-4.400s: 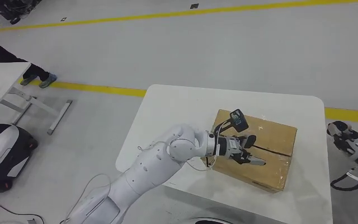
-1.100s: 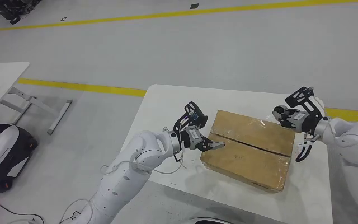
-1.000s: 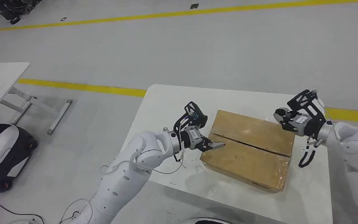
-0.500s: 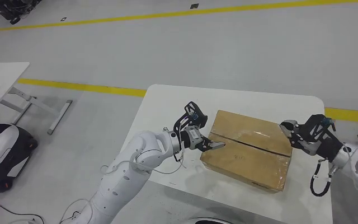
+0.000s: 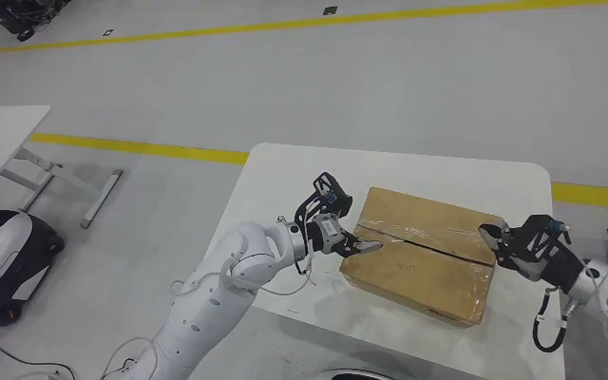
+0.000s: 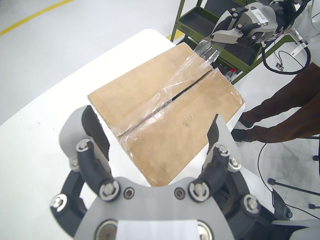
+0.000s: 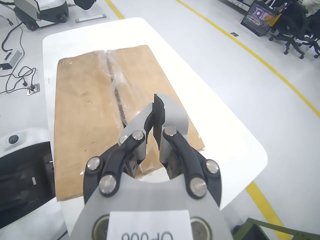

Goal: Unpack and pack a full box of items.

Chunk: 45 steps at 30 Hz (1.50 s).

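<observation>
A closed brown cardboard box (image 5: 418,271) lies on the white table (image 5: 285,199). Clear tape (image 6: 200,56) runs along its top seam and is partly peeled up at one end. My right gripper (image 7: 156,112) is shut on the loose end of that tape (image 7: 122,81) at the box's right end (image 5: 491,239), and it shows far off as well (image 6: 222,37). My left gripper (image 6: 156,131) is open just off the box's left end (image 5: 366,248), with the box (image 6: 162,106) in front of its fingers (image 6: 96,128). The box's contents are hidden.
A green metal cart (image 6: 197,13) stands just beyond the table's right side. A second white table (image 5: 19,133) is off to the left. A parked mobile machine (image 7: 42,3) and floor cables (image 7: 17,76) lie past the table's far end.
My right arm has come down from above the box's far right corner to its right end. The tape now lifts off the seam there. The left arm has kept still for the last second.
</observation>
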### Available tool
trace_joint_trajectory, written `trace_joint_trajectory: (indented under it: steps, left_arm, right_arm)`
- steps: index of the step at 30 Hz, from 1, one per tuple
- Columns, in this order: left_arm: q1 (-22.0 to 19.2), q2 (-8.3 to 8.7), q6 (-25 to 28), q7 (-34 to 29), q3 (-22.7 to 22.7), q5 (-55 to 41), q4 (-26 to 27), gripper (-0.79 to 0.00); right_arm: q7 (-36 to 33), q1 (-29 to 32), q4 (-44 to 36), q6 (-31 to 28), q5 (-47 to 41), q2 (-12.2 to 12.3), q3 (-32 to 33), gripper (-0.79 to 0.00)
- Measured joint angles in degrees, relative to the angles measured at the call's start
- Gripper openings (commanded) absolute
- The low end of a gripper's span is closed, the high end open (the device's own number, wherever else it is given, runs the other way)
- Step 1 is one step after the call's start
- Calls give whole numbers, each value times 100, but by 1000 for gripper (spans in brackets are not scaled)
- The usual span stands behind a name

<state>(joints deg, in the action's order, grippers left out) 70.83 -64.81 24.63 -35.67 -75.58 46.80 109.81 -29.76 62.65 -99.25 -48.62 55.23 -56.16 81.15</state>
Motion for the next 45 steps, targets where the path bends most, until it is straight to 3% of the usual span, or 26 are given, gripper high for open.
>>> trace_joint_trajectory:
  steps: [9,30,45]
  left_arm:
    - [0,0,0,0,0,0,0,0]
    - [0,0,0,0,0,0,0,0]
    - [0,0,0,0,0,0,0,0]
  right_arm:
    - [30,23,-18,27,-4,-1,-7,-785]
    - [247,811,-387,-370,602,162,285,-785]
    - [767,773,-450,-239,1624,196,96,-785]
